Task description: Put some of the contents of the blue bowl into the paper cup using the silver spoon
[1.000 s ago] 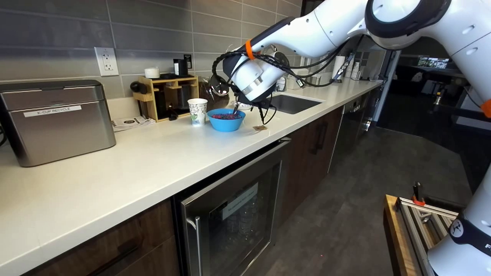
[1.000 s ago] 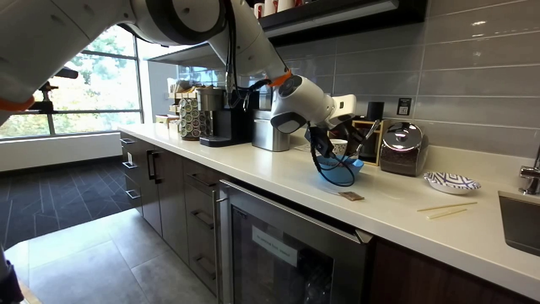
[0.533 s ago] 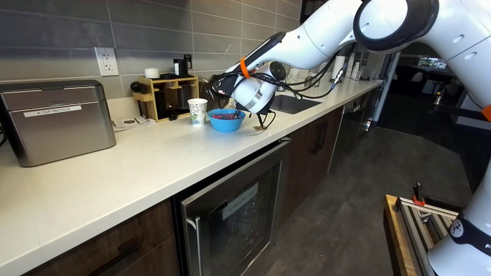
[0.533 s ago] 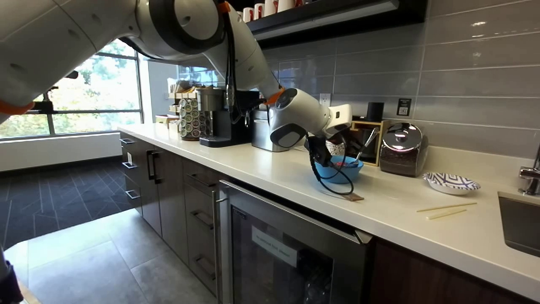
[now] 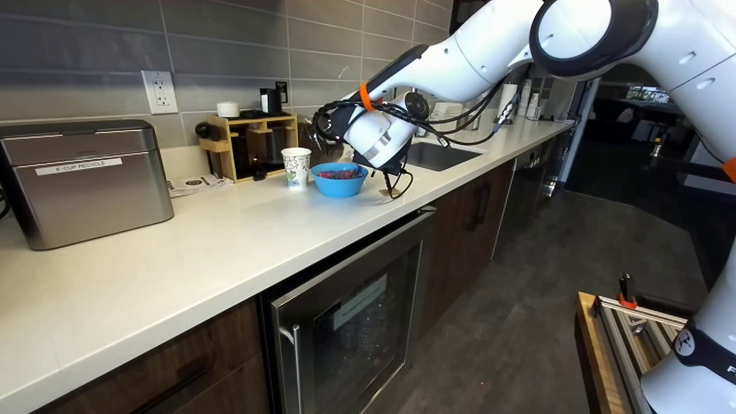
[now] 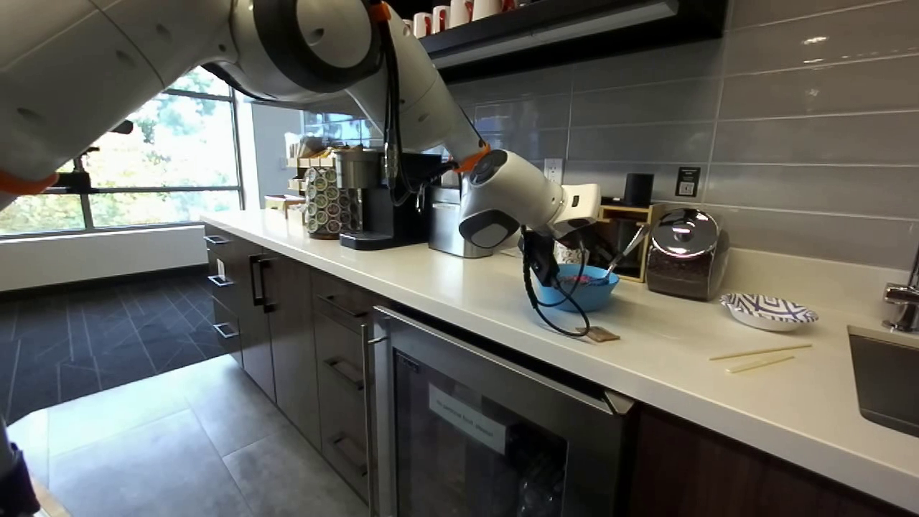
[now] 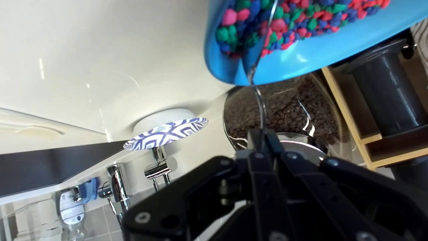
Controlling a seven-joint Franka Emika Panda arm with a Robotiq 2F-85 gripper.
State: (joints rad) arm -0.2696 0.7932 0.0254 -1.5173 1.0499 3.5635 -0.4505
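Operator: What is the state of the tool?

Technician: The gripper (image 7: 263, 139) is clamped on the handle of the silver spoon (image 7: 261, 105).

Operator: Where is the spoon's working end?

Technician: Inside the blue bowl (image 7: 301, 55), at the contents (image 7: 301, 25), a mass of small pink, red, blue and green pieces. The spoon is tilted, its handle rising above the bowl's rim. Depth among the pieces cannot be read.

Operator: Locate the paper cup.

Technician: In both exterior views, the paper cup (image 5: 296, 168) stands upright on the counter (image 5: 201, 259), just beside the blue bowl. Whether the two touch cannot be told.

Operator: What lies farther out?

Technician: A brown packet (image 6: 602, 334) lies flat near the blue bowl. A jar of coffee beans (image 6: 678, 269) and a wooden rack (image 5: 263, 121) stand beyond the bowl. Farther along are a patterned paper bowl (image 6: 768, 316) and two pale sticks (image 6: 761, 351), near the sink (image 6: 887, 388).
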